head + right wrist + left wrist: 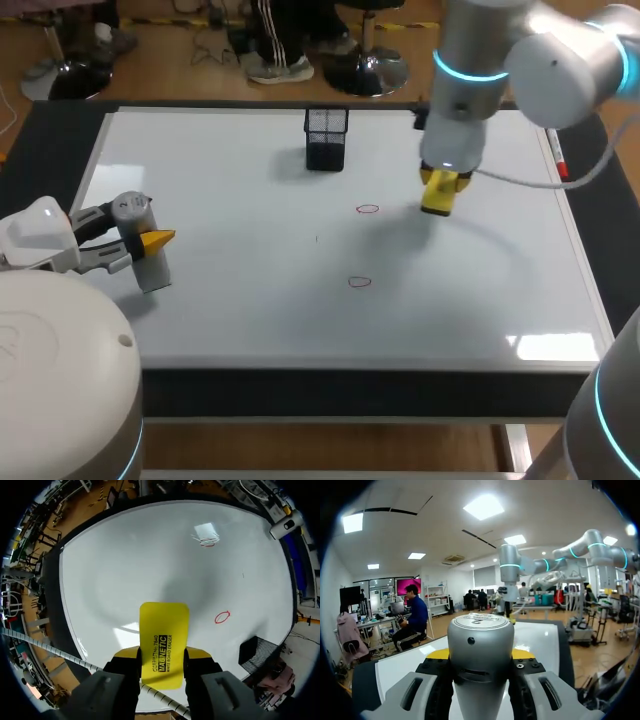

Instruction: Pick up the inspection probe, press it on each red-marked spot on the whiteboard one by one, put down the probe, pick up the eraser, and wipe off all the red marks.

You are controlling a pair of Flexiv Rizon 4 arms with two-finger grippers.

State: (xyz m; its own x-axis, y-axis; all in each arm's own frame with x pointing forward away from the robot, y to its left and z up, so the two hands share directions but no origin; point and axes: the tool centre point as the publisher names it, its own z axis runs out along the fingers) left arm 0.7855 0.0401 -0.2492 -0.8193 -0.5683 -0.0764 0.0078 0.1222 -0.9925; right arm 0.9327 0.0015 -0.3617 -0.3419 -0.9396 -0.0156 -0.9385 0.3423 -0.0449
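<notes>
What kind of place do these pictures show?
Probably a robot test bench: a whiteboard lies flat as the tabletop, the left gripper holds a probe, the right gripper an eraser.

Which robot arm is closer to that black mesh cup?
Right. The right gripper, holding the yellow eraser, hangs right of the cup; the left gripper, holding the probe, sits much farther off to its left.

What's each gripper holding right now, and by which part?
Left gripper: shut on the probe, clamping its grey barrel from both sides, below the cap. Right gripper: shut on the yellow eraser, by its long edges at the near end.
</notes>
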